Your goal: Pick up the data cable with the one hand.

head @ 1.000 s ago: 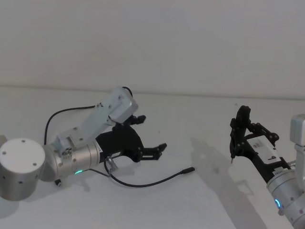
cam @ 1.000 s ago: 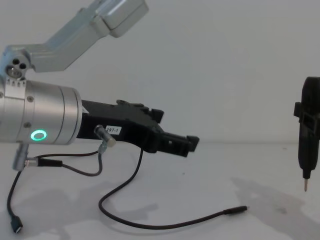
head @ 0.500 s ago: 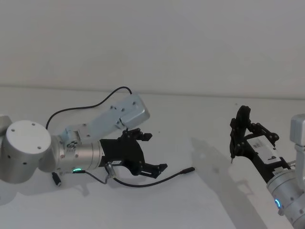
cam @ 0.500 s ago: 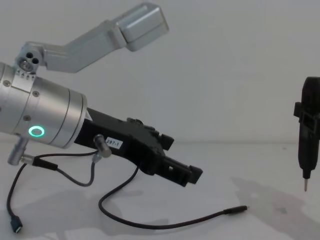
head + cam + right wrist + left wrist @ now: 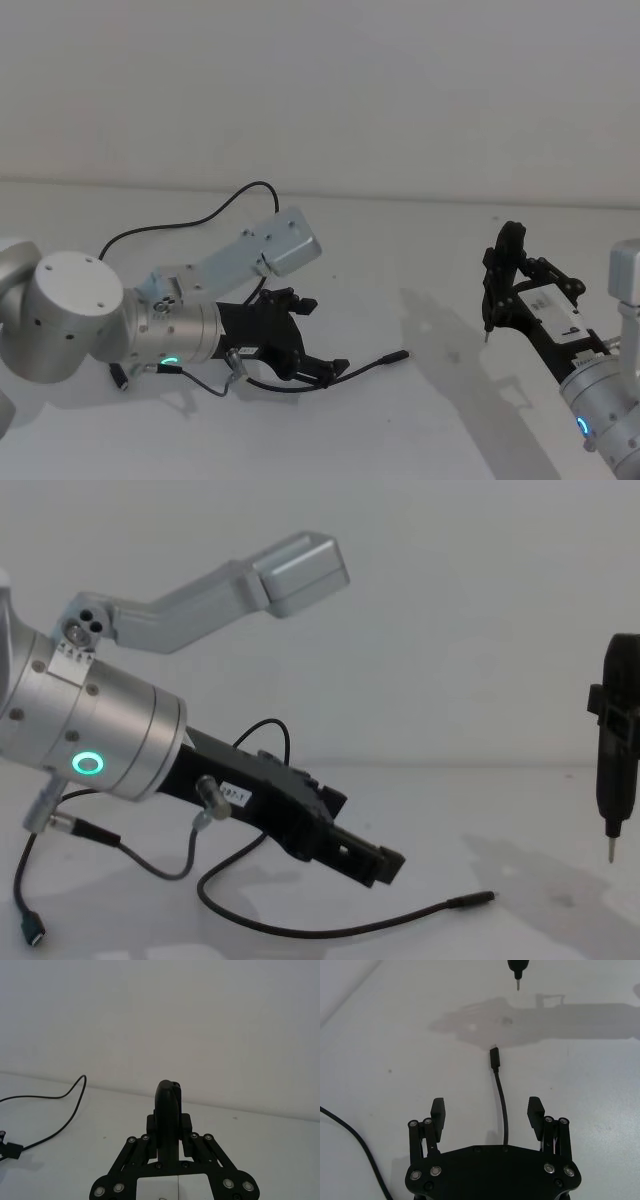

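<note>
Over the white table (image 5: 420, 250), the left arm (image 5: 70, 325) is seen lower than a second ago. The left gripper (image 5: 487, 1110) is tipped down more and is brought close to the table top. Its two fingers (image 5: 536, 1110) are held wide apart, and nothing is gripped yet. The cable (image 5: 501, 1095) is now lined up between them and runs under the middle of the gripper. So the reach is judged to be nearly done, and a little more lowering and a squeeze are thought to be what is left.

The front part of the cable is laid flat on the table in front of the left arm, curved like a soft bow. Its plug (image 5: 472, 901) is pointed toward the right side. The back part of it is lifted.

The table is plain, white and smooth. The left arm is made of thick round silver metal, with a green ring light (image 5: 88, 764). The left gripper is black, hard and full of corners, with a small white label (image 5: 233, 795). The right gripper (image 5: 168, 1125) is parked well apart on the right and is closed on a dark upright tool (image 5: 620, 730) with a thin pin tip (image 5: 611, 852). The cable is long, thin, black and bendy, so it is likely to sag when lifted. The plug is slim, straight and stiff
</note>
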You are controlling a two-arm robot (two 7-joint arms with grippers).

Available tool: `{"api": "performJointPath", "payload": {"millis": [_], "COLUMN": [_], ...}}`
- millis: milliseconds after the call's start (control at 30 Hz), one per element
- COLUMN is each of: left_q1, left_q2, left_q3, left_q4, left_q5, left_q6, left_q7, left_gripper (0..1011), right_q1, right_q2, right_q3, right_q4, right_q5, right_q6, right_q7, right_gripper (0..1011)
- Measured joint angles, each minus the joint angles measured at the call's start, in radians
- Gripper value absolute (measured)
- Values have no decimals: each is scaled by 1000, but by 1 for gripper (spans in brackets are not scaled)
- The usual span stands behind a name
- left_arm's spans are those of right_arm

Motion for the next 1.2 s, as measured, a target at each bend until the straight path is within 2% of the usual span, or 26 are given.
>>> {"api": "performJointPath", "payload": {"millis": [600,1200], "left_q1": [-9,-14], "left_q2": [-15,-46], "left_q3": [35,60], "left_q4": [41,90], "left_q5": [-4,26], "left_q6": [26,22], "left_q7": [6,24], "left_gripper": [1002,1001], "right_q1": [0,0], "right_q2": [0,0], "right_q3": [0,0], "right_q4": [0,0], "right_q5": [0,0], "right_q6": [0,0], "right_q7": [0,0], "right_gripper": [268,268]}}
